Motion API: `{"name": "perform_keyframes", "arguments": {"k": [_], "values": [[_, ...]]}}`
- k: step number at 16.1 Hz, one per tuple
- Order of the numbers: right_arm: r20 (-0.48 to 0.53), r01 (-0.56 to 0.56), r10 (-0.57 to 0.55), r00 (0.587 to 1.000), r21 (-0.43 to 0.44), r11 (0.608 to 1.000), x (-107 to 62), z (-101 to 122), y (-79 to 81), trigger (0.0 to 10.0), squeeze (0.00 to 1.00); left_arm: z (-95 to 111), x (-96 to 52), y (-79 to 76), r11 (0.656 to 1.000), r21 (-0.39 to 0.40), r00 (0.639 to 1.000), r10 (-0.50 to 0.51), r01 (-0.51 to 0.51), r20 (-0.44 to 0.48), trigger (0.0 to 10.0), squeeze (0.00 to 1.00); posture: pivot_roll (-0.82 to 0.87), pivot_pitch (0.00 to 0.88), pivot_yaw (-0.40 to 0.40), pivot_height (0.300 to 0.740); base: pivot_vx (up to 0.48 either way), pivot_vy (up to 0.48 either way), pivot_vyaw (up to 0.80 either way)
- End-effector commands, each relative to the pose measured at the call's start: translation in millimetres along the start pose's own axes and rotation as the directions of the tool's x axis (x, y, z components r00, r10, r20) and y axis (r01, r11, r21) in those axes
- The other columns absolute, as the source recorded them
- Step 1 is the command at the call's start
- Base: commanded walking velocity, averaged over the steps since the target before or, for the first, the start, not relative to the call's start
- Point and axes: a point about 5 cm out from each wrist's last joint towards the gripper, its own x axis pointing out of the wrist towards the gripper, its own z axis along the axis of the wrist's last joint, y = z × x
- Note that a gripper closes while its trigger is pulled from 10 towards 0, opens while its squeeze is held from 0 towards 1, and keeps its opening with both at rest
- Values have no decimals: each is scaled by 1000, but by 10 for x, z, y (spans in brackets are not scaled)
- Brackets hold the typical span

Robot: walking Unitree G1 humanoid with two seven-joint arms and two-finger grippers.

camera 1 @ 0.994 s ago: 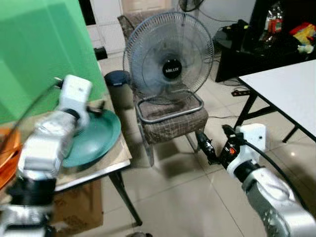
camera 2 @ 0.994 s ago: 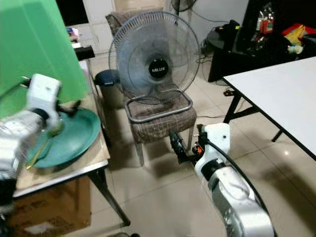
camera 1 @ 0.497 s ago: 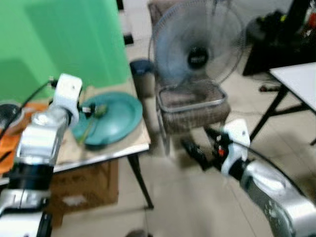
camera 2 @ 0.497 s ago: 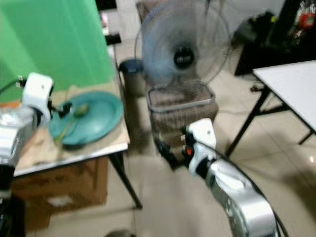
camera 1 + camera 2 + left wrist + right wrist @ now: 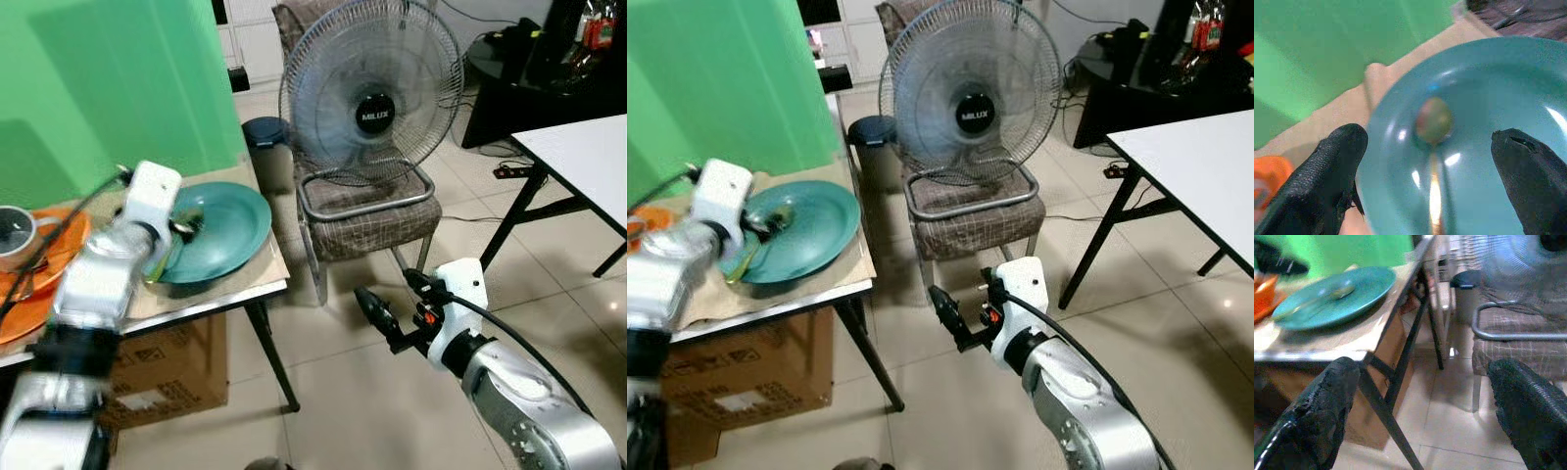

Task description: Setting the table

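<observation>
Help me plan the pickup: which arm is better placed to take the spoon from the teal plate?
Left. Its open claw hovers over the spoon in the plate; the right claw hangs low beside the table.

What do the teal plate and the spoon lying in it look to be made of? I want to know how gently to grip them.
Teal plate: probably glossy plastic or melamine, judging by its even colour and soft highlights, though glazed ceramic is possible. Spoon: probably polished metal, since its bowl mirrors green and reddish surroundings. The left gripper hangs open over both.
</observation>
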Motion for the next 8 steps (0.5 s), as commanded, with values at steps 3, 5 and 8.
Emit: {"name": "perform_keyframes", "arguments": {"k": [3,5,8], "values": [[-21,-72,71,997,-74,995,75,83,7,10000,0,39,121,56,998,-13,998,-62,62,-13,10000,0,4,0,112,740,0,0,0],[-13,-81,81,997,-86,993,73,120,21,10000,0,61,168,-2,994,-53,995,-92,91,-24,10000,0,-4,0,91,740,0,0,0],[-27,-95,93,995,-95,991,60,138,7,10000,0,70,188,-56,990,-107,994,-101,97,-34,10000,0,-1,0,58,740,0,0,0]]}}
